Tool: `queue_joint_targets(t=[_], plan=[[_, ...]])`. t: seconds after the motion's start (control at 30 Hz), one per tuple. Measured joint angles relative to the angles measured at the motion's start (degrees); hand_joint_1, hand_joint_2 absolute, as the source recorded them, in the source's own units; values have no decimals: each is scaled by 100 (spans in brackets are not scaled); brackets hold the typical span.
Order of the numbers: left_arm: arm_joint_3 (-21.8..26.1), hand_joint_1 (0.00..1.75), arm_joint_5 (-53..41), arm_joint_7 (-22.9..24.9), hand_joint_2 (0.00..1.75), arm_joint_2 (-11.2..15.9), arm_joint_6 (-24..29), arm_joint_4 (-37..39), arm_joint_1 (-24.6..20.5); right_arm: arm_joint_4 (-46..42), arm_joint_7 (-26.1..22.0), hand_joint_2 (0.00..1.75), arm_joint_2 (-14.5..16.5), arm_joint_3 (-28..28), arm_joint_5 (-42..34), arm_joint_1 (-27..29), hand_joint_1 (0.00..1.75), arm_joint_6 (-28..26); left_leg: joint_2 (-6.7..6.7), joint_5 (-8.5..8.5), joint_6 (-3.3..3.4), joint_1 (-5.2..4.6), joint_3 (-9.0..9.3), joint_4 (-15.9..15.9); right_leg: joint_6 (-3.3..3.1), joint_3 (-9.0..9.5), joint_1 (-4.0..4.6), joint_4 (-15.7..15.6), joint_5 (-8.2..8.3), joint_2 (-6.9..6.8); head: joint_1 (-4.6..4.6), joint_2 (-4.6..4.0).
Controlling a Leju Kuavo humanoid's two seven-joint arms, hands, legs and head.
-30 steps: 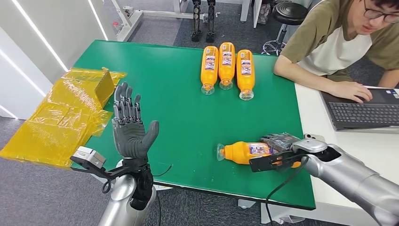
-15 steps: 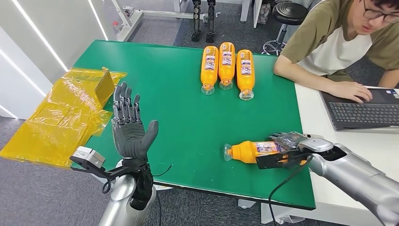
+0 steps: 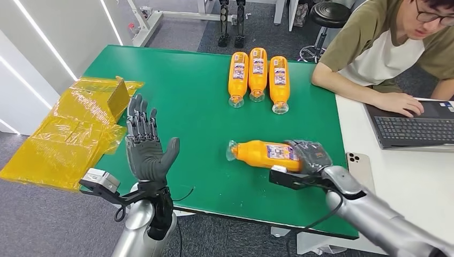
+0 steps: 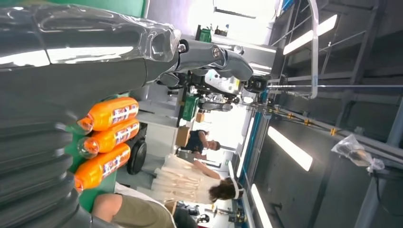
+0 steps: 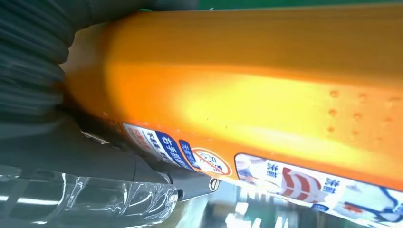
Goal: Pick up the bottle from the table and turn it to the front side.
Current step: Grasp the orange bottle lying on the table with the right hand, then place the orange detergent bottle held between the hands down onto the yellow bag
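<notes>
Bottle axis: the orange bottle (image 3: 266, 154) is seen lying on its side, long axis running nearly across the green bench (image 3: 198, 112), clear cap end pointed toward the robot's left, base end toward its right, slightly tilted.
Bottle label: a printed label is turned upward in the head view; label print is also seen along the bottle (image 5: 247, 95) in the right wrist view.
Bottle position: near the front right part of the bench, well apart from the 3 bottles (image 3: 258, 74) laid side by side at the far edge.
Right robot hand (image 3: 310, 155): wrapped over the base end of the bottle, fingers closed around it, forearm entering from the lower right.
Left robot hand (image 3: 145, 147): raised upright over the bench's front left edge, palm shown, fingers extended and apart, nothing held.
Surroundings: yellow plastic sheets (image 3: 69, 134) lie at the left; a person (image 3: 396, 43) is seated at the far right by a laptop (image 3: 412, 128).
</notes>
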Motion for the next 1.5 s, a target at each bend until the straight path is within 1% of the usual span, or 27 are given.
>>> queue_joint_targets(t=[0.07,0.1,0.2,0.3,0.37,0.43,0.5,0.6,0.7,0.83,0.93,1.03,1.17,1.27,1.4,1.5], plan=[[-6,0,-8,0,175,-2,66,4,-3,-153,-150,175,368,-500,51,438,175,-734,3,-1,-1,1,-1,-1,-4,-6,1,1,-2,3,0,0],[-9,0,-6,0,175,-4,91,10,-5,-248,-234,175,542,-723,32,623,175,-973,4,-1,-1,1,-1,-2,-5,-9,1,1,-3,5,-2,0],[-28,0,66,0,175,-7,105,51,-15,-560,-619,175,984,-1307,-213,1055,175,-1377,0,0,-2,1,-3,-4,-9,-14,2,1,-8,-2,-2,0],[-74,0,193,2,175,-11,8,188,-45,-906,-1209,175,1355,-1873,-422,1431,175,-1726,-3,1,-3,1,-5,-5,-11,-13,2,1,-9,-7,0,0],[-136,0,262,16,175,-14,-118,356,-81,-1160,-1636,175,1588,-2274,-289,1731,175,-1855,-2,0,-3,0,-6,-5,-11,-13,0,0,-10,-6,2,0],[-199,0,301,34,175,-15,-213,520,-115,-1383,-1913,175,1810,-2635,-78,2043,175,-1872,2,-4,-7,-1,-6,-5,-11,-14,-1,-1,-9,-1,1,0],[-241,0,317,42,175,-18,-261,644,-139,-1551,-2005,175,1994,-2894,39,2277,175,-1875,5,-8,-12,-2,-4,-4,-11,-16,-3,-1,-10,3,0,0],[-313,0,329,144,175,-19,-476,803,-179,-1685,-2018,175,2147,-3171,286,2486,175,-1877,4,-8,-12,-2,-5,-3,-11,-17,-3,-2,-10,3,1,0],[-435,0,261,254,175,-23,-746,1016,-262,-1765,-1968,175,2267,-3331,665,2691,175,-1877,7,-9,-14,-2,-4,-3,-12,-18,-3,-2,-9,7,0,0],[-626,0,119,320,175,-47,-1092,1341,-403,-1810,-1676,175,2380,-3362,907,2903,175,-1877,8,-9,-15,-2,-4,-3,-12,-18,-2,-1,-10,9,-1,0],[-753,0,8,353,175,-56,-1249,1468,-453,-1787,-1407,175,2391,-3276,920,2906,175,-1853,13,-10,-15,-2,-4,-4,-12,-19,-2,-1,-9,14,-1,0],[-864,0,-125,383,175,-59,-1346,1501,-479,-1705,-1082,175,2390,-3069,971,2858,175,-1758,12,-9,-15,-2,-4,-4,-12,-19,-2,-1,-9,15,0,0],[-955,0,-222,455,175,-60,-1366,1466,-496,-1597,-589,175,2373,-2839,1252,2814,175,-1445,12,-9,-15,-1,-4,-4,-12,-20,-2,-1,-10,15,0,0],[-964,0,-225,474,175,-55,-1351,1399,-492,-1625,-270,175,2354,-2788,1483,2846,175,-1118,12,-9,-15,-2,-4,-4,-12,-21,-2,-1,-10,16,-1,0],[-964,0,-201,481,175,-52,-1341,1290,-482,-1737,-66,175,2308,-2783,1678,2902,175,-763,12,-9,-15,-2,-5,-4,-12,-21,-2,-2,-10,16,0,0],[-964,0,-196,483,175,-52,-1339,1240,-478,-1811,-20,175,2283,-2780,1729,2943,175,-648,12,-10,-15,-2,-5,-4,-12,-21,-2,-2,-10,16,0,0]])
